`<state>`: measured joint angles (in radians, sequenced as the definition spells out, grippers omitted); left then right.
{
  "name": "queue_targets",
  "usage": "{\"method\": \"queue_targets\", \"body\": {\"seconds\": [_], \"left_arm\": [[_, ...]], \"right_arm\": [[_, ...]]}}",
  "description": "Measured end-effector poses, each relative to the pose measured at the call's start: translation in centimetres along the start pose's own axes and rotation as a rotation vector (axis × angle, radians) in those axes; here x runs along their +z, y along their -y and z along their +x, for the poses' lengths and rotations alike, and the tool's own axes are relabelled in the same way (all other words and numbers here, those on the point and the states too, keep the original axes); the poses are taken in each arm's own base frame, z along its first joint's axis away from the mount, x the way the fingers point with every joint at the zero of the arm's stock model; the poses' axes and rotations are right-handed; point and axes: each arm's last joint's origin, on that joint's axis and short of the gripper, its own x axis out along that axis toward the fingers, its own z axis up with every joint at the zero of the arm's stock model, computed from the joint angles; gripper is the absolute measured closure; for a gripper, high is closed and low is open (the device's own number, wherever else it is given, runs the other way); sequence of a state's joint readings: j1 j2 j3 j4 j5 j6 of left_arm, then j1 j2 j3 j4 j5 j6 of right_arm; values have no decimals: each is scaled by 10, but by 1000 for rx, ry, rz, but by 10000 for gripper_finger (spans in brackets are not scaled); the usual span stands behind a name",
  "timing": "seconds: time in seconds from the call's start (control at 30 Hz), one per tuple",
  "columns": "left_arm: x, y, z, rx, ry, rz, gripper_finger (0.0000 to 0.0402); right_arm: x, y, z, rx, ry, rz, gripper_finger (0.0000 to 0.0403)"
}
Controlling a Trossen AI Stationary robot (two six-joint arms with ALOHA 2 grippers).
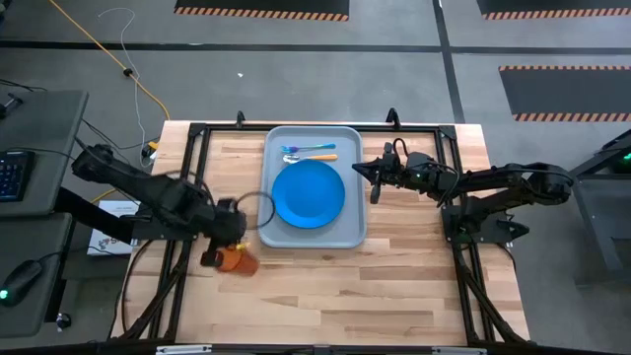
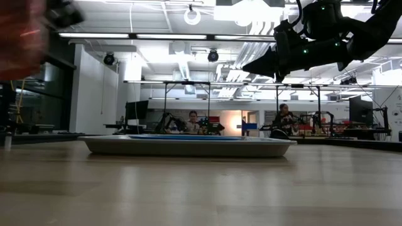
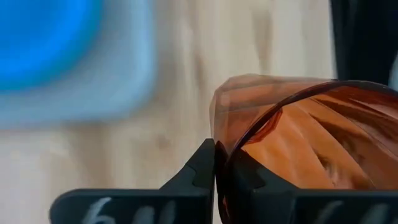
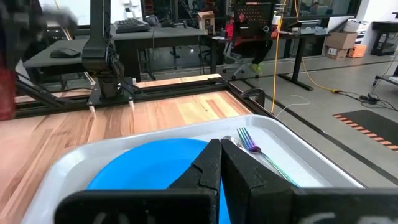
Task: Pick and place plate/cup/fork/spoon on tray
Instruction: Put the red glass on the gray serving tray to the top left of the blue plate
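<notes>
The red-orange cup is in my left gripper, above the table just off the tray's near left corner. It shows blurred at the top left of the low view, well above the tabletop. The grey tray holds the blue plate. Beyond the plate lie the fork and the spoon. My right gripper is shut and empty, above the tray's right rim. From its wrist view I see the plate and the fork's head. My left gripper pinches the cup's wall at the rim, one finger inside the cup and one outside. The fingers come from above, pointing down. The cup is lifted clear of the table and hangs below the fingers.
Bare wooden tabletop lies near the tray and on both sides of it. A black frame runs along the table's edges. The tray's near left part is bare. People sit at desks in the room beyond.
</notes>
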<state>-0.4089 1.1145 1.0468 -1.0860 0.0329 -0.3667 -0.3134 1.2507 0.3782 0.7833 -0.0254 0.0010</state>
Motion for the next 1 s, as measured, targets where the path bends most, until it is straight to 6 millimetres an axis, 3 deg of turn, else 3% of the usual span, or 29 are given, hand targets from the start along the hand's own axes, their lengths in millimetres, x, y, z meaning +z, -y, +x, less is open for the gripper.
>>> {"method": "queue_targets", "body": {"seconds": [0.07, 0.17, 0.5, 0.77, 1.0], "left_arm": [[12, -5, -17, 85, 83, 49, 396], [30, -22, -24, 172, 112, 85, 397], [64, -99, 50, 129, -263, 56, 399], [85, -128, 52, 79, -235, 56, 400], [81, -154, 61, 31, -325, -2, 400]], "right_arm": [[1, 0, 0, 0, 9, 1, 402], [3, 0, 0, 0, 29, 31, 402], [2, 0, 0, 0, 21, 51, 402], [0, 0, 0, 0, 2, 49, 402], [0, 0, 0, 0, 0, 52, 402]]}}
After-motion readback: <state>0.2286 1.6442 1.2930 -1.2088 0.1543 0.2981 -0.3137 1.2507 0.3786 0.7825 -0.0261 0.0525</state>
